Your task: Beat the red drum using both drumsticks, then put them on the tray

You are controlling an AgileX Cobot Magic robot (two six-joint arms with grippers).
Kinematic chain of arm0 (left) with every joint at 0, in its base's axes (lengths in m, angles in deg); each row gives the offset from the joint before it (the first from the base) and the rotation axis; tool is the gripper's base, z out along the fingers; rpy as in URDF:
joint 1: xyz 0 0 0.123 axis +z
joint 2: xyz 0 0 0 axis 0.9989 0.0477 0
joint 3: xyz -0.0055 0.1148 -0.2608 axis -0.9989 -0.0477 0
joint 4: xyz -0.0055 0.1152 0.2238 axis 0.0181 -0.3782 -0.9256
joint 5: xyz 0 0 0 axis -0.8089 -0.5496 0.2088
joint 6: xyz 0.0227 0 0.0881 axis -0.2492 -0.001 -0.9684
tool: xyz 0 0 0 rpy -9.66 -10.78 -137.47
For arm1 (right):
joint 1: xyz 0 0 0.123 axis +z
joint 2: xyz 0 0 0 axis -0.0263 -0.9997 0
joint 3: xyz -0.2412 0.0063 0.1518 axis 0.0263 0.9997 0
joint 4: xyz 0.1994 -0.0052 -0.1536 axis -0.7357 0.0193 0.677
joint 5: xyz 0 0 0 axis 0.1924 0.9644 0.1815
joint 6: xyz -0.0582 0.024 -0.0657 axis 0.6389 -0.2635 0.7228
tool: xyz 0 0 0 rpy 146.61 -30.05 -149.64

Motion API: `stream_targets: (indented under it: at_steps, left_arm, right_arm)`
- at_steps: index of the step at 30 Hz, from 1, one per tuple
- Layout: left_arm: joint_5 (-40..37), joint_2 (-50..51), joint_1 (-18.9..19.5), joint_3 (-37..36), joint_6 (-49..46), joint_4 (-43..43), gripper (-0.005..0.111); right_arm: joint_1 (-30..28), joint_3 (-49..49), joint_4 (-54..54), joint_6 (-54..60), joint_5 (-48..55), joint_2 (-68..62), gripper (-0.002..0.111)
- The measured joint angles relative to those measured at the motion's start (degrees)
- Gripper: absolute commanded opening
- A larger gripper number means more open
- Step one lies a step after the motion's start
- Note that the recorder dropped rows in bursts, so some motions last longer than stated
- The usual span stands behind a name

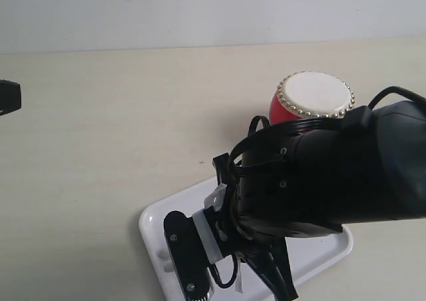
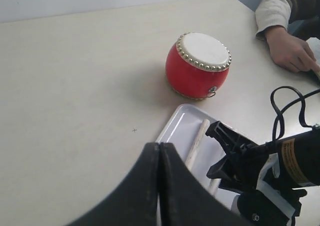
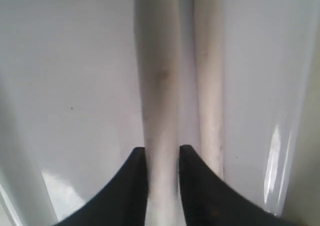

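The red drum (image 1: 313,104) (image 2: 197,66) stands upright on the table, just beyond the white tray (image 1: 154,222) (image 2: 179,122). My right arm (image 1: 319,174) reaches down over the tray and hides most of it. In the right wrist view the right gripper (image 3: 162,151) is open around one drumstick (image 3: 160,81), low over the tray floor (image 3: 75,86). The other drumstick (image 3: 208,81) (image 2: 198,138) lies in the tray alongside it. My left gripper (image 2: 160,146) is shut and empty, above the table off to the left of the tray.
A person's hand and sleeve (image 2: 285,46) rest on the table beyond the drum. A black part of the left arm (image 1: 8,96) shows at the left edge of the exterior view. The right arm's cables (image 2: 287,106) loop above the tray.
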Motion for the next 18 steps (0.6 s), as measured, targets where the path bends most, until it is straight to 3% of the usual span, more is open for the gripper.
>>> stream_targets:
  at_steps: [8,10,14,18]
  left_arm:
    - [0.0,0.0,0.0,0.0,0.0,-0.5,0.000]
    - [0.0,0.0,0.0,0.0,0.0,-1.6,0.000]
    - [0.1,-0.5,0.0,-0.3,1.4,-5.6,0.000]
    - [3.4,-3.3,0.0,-3.7,2.0,-7.3,0.000]
  right_arm:
    - [0.0,0.0,-1.6,0.0,1.4,-0.2,0.031]
    - [0.0,0.0,-1.6,-2.7,3.2,0.0,0.025]
    - [0.0,0.1,-3.8,-13.0,4.8,3.3,0.002]
    - [0.0,1.5,-9.0,-24.0,2.8,10.8,0.000]
